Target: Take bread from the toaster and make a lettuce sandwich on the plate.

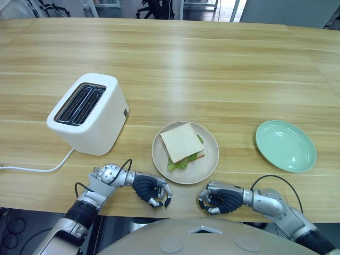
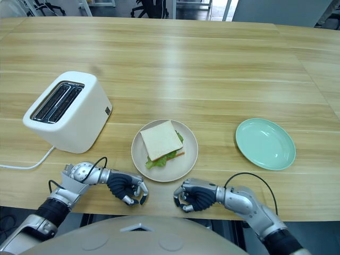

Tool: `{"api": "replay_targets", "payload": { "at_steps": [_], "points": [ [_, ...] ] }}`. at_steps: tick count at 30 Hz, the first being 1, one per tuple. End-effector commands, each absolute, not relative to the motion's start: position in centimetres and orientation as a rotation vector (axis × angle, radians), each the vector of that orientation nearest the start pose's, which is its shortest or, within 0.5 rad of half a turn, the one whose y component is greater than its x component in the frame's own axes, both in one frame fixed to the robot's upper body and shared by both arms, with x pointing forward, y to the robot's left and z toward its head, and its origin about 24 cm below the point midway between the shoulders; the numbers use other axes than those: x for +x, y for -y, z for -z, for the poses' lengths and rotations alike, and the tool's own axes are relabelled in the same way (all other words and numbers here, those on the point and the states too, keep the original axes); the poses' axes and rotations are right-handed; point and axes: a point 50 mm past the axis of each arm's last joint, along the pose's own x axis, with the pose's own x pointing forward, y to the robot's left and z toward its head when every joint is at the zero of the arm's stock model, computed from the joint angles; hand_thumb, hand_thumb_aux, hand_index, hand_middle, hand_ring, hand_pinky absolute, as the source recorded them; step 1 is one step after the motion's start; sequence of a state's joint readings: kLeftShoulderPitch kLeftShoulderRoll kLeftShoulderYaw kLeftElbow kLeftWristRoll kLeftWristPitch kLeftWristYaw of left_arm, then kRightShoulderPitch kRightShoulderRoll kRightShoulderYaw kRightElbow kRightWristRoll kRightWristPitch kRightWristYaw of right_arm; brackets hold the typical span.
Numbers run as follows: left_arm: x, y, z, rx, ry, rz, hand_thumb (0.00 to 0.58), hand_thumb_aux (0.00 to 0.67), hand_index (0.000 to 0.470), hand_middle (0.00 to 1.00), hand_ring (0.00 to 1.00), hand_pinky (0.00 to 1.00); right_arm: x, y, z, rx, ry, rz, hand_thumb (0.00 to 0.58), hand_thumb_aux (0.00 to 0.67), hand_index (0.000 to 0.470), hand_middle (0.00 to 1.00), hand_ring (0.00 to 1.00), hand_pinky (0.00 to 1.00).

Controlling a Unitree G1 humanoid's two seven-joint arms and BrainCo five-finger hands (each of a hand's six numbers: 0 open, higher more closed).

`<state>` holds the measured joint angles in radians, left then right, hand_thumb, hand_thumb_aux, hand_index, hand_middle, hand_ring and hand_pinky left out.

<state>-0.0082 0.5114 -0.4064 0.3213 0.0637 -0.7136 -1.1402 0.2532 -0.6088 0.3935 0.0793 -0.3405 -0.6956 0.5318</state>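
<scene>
left eye view: sandwich (image 1: 182,142) beyond left hand (image 1: 151,190)

- The left hand (image 1: 151,191) is dark grey to black over its palm and fingers, with black caps at the fingertips.
- The left wrist housing (image 1: 109,173) is a rounded, polished silver shell with small dark screw holes on its face.
- The left cable (image 1: 126,161), thin and black, loops above that housing towards the back of the hand.
- The left forearm (image 1: 81,213) has a black ribbed section, then a light grey shell farther up.
- The right hand (image 2: 197,195) has the same dark body with silvery plates along the knuckles.
- The right forearm (image 2: 241,201) is smooth silver metal ending in a black cuff.
- The right cable (image 1: 273,176), also thin and black, arches over that forearm.
</scene>
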Motion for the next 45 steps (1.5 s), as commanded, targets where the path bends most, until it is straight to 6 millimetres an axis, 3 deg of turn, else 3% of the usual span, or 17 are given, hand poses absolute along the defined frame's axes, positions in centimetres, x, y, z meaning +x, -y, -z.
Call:
{"api": "replay_targets", "payload": {
  "at_steps": [1, 7, 11, 14, 17, 25, 27, 28, 29, 30, 31, 32, 33, 34, 35, 40, 45],
  "points": [
    [17.5, -14.4, 2.5, 0.616, -0.091, 1.589, 0.566, 0.565, 0.388, 1.0, 1.0, 1.0, 14.9, 14.9, 2.3, -0.834, 0.008, -1.124, 0.58, 0.67, 0.46, 0.9, 0.9, 0.9],
    [20.7, -14.3, 2.9, 0.641, -0.048, 1.384, 0.559, 0.541, 0.372, 1.0, 1.0, 1.0, 17.8, 14.2, 3.0, -0.877, 0.05, -0.948, 0.58, 0.67, 0.46, 0.91, 0.91, 0.91],
    [24.4, -14.2, 2.2, 0.618, 0.021, 1.12, 0.532, 0.478, 0.328, 1.0, 1.0, 1.0, 20.7, 14.1, 3.0, -0.893, 0.086, -0.802, 0.58, 0.67, 0.46, 0.91, 0.91, 0.91],
    [27.2, -14.5, 1.4, 0.611, 0.043, 0.933, 0.46, 0.365, 0.251, 1.0, 1.0, 1.0, 22.9, 13.9, 3.0, -0.92, 0.113, -0.701, 0.58, 0.67, 0.46, 0.9, 0.9, 0.9],
    [29.2, -14.9, 1.2, 0.65, 0.016, 0.789, 0.466, 0.373, 0.256, 1.0, 1.0, 1.0, 24.4, 13.6, 2.9, -0.912, 0.142, -0.629, 0.58, 0.67, 0.46, 0.9, 0.9, 0.9],
    [31.6, -14.6, -0.1, 0.606, 0.048, 0.559, 0.422, 0.321, 0.22, 1.0, 1.0, 1.0, 27.8, 13.0, 1.6, -0.813, 0.216, -0.422, 0.58, 0.67, 0.46, 0.89, 0.89, 0.89],
    [31.6, -14.3, -0.8, 0.529, 0.107, 0.56, 0.031, 0.018, 0.013, 1.0, 1.0, 1.0, 28.2, 13.2, 0.8, -0.771, 0.262, -0.363, 0.58, 0.67, 0.46, 0.85, 0.85, 0.85],
    [31.6, -14.2, -1.3, 0.476, 0.149, 0.562, 0.031, 0.018, 0.013, 1.0, 1.0, 1.0, 28.3, 13.4, 0.3, -0.736, 0.297, -0.339, 0.58, 0.67, 0.46, 0.85, 0.85, 0.85],
    [31.5, -14.2, -1.7, 0.432, 0.186, 0.565, 0.0, 0.0, 0.0, 0.96, 0.96, 0.96, 28.2, 13.6, -0.2, -0.693, 0.328, -0.323, 0.508, 0.434, 0.298, 0.68, 0.68, 0.68],
    [31.3, -14.2, -2.1, 0.399, 0.222, 0.583, 0.0, 0.0, 0.0, 0.96, 0.96, 0.96, 28.1, 13.8, -0.7, -0.645, 0.349, -0.316, 0.385, 0.281, 0.193, 0.52, 0.52, 0.52],
    [31.0, -14.1, -2.5, 0.362, 0.267, 0.611, 0.136, 0.084, 0.058, 0.95, 0.95, 0.95, 28.0, 14.2, -1.3, -0.598, 0.376, -0.305, 0.216, 0.139, 0.096, 0.41, 0.41, 0.41],
    [30.7, -14.0, -2.9, 0.31, 0.313, 0.632, 0.136, 0.084, 0.058, 0.87, 0.87, 0.87, 27.9, 14.5, -1.8, -0.561, 0.399, -0.293, 0.0, 0.0, 0.0, 0.25, 0.25, 0.25],
    [30.6, -14.0, -3.4, 0.251, 0.352, 0.639, 0.108, 0.066, 0.045, 0.79, 0.79, 0.79, 27.9, 14.9, -2.3, -0.53, 0.421, -0.28, 0.0, 0.0, 0.0, 0.15, 0.15, 0.15],
    [30.5, -14.1, -3.9, 0.195, 0.383, 0.64, 0.0, 0.0, 0.0, 0.49, 0.49, 0.49, 27.8, 15.4, -2.8, -0.505, 0.442, -0.266, 0.0, 0.0, 0.0, 0.0, 0.0, 0.0],
    [30.5, -14.2, -4.4, 0.145, 0.412, 0.644, 0.0, 0.0, 0.0, 0.49, 0.49, 0.49, 27.8, 15.8, -3.4, -0.476, 0.467, -0.25, 0.0, 0.0, 0.0, 0.0, 0.0, 0.0],
    [29.7, -15.5, -6.8, -0.057, 0.54, 0.666, 0.0, 0.0, 0.0, 0.01, 0.01, 0.01, 27.1, 17.4, -6.2, -0.376, 0.572, -0.198, 0.0, 0.0, 0.0, 0.0, 0.0, 0.0],
    [28.3, -16.6, -9.1, -0.161, 0.632, 0.652, 0.0, 0.0, 0.0, 0.0, 0.0, 0.0, 26.1, 18.8, -8.7, -0.27, 0.653, -0.136, 0.0, 0.0, 0.0, 0.0, 0.0, 0.0]
  ]
}}
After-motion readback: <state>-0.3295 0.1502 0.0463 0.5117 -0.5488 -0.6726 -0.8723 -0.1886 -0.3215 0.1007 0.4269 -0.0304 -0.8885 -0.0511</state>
